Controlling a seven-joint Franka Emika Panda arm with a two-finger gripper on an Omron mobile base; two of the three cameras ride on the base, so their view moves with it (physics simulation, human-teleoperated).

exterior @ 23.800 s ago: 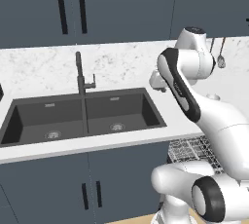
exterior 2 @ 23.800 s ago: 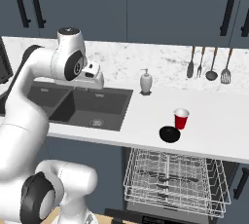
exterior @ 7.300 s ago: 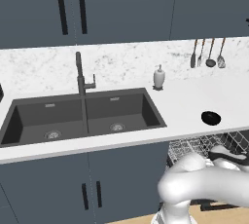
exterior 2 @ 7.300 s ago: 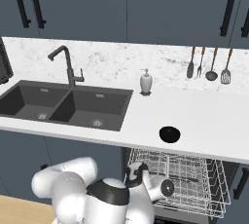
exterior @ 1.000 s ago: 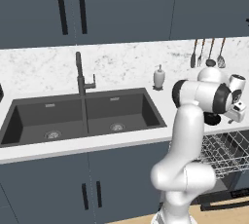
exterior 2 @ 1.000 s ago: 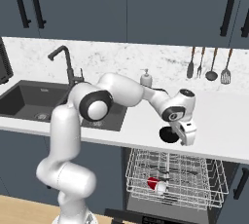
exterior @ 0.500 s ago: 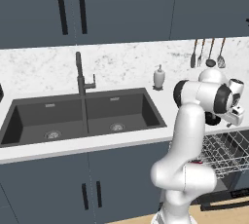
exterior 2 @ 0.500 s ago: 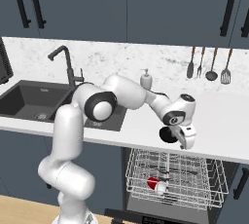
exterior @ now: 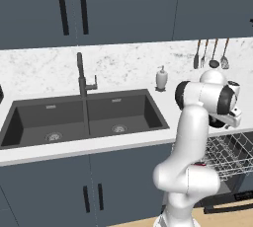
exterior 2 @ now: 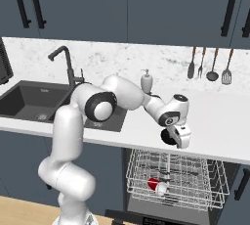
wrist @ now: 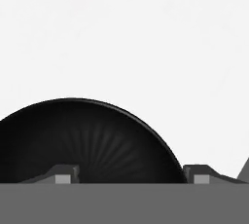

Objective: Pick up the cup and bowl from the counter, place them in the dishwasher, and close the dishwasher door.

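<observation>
The black bowl (wrist: pixel 92 140) sits on the white counter (exterior 2: pixel 219 116) and is mostly covered by my hand in the right base view. My gripper (wrist: pixel 129 177) is down on it and open. One fingertip (wrist: pixel 61 175) stands inside the bowl and the other (wrist: pixel 197 175) just outside its rim. From the right base view the gripper (exterior 2: pixel 178 138) points down near the counter's front edge. The red cup (exterior 2: pixel 157 185) lies on its side in the dishwasher's pulled-out wire rack (exterior 2: pixel 195 170). The dishwasher door (exterior 2: pixel 146 217) hangs open at the bottom edge.
A soap dispenser (exterior 2: pixel 146 81) stands by the backsplash and several utensils (exterior 2: pixel 210 65) hang on the wall. The dark double sink (exterior: pixel 84 117) with its faucet (exterior: pixel 81 75) lies to the left. The wire rack (exterior: pixel 232 154) juts out below the counter's edge.
My hand has shifted a little to the left over the bowl and the jaws have narrowed slightly around its rim. The cup and rack have not moved.
</observation>
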